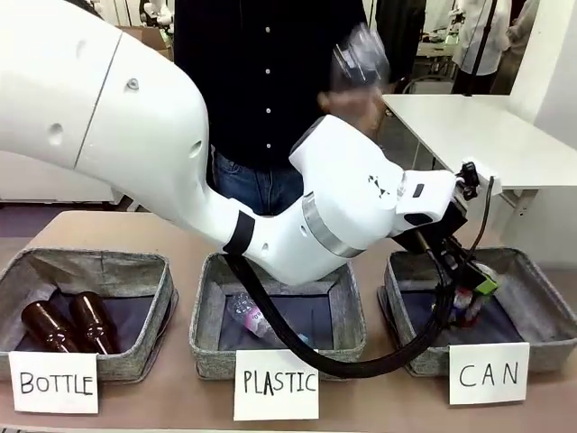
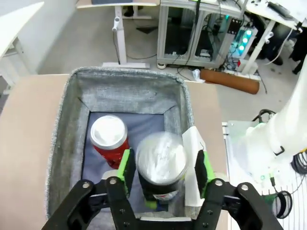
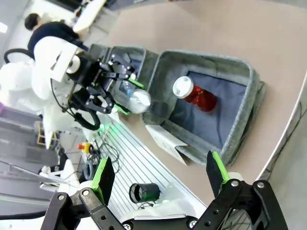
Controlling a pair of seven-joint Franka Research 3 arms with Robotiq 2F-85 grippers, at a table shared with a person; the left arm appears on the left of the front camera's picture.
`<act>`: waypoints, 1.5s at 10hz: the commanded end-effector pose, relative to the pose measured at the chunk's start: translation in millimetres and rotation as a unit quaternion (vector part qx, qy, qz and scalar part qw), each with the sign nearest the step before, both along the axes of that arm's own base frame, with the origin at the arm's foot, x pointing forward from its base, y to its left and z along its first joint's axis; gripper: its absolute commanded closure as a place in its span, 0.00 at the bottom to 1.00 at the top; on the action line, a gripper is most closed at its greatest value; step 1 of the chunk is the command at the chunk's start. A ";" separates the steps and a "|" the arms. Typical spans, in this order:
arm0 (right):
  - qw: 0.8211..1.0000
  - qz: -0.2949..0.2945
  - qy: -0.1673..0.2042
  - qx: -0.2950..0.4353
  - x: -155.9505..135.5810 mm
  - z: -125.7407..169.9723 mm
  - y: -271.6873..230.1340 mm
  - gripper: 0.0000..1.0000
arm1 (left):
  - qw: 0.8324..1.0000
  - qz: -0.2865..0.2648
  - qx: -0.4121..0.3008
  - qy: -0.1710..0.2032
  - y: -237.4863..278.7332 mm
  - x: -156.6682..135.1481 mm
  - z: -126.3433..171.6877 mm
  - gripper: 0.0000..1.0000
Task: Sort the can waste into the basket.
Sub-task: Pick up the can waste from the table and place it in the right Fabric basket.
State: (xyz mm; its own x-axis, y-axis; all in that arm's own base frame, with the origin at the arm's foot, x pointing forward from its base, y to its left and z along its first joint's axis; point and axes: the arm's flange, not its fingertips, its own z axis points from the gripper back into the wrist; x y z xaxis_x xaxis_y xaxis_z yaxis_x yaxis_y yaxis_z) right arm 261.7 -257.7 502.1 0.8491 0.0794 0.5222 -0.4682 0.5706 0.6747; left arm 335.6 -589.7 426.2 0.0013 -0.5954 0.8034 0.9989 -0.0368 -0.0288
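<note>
Lower right of the front view: left hand (image 2: 163, 175) over the CAN basket (image 1: 532, 298).
Its fingers are spread beside the black can (image 2: 160, 165), red can (image 2: 110, 139) adjacent; right hand (image 3: 160, 175) is spread above the tabletop (image 3: 249, 33).

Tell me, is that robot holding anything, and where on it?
Nothing is gripped. The left end effector stands open around the black can; the right end effector is open and empty.

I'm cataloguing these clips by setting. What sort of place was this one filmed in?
Most likely a robotics lab set up for a waste-sorting trial: grey baskets carded BOTTLE, PLASTIC and CAN line the table, and the left wrist view shows equipment racks with cabling on the floor behind.
</note>
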 end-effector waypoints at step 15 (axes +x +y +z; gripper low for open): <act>0.973 0.203 0.079 0.081 82.3 18.9 271.5 0.00 | 0.811 0.419 -0.202 0.355 496.8 -69.8 98.1 0.00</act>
State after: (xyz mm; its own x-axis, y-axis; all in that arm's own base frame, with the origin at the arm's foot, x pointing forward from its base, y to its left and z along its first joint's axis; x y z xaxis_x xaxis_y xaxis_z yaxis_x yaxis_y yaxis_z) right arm 347.2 -1.9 517.4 0.7970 0.3924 0.4591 -0.5728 0.2501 0.7806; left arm 322.6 -130.6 543.6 0.8061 0.1043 0.5825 0.4682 0.4897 -0.7355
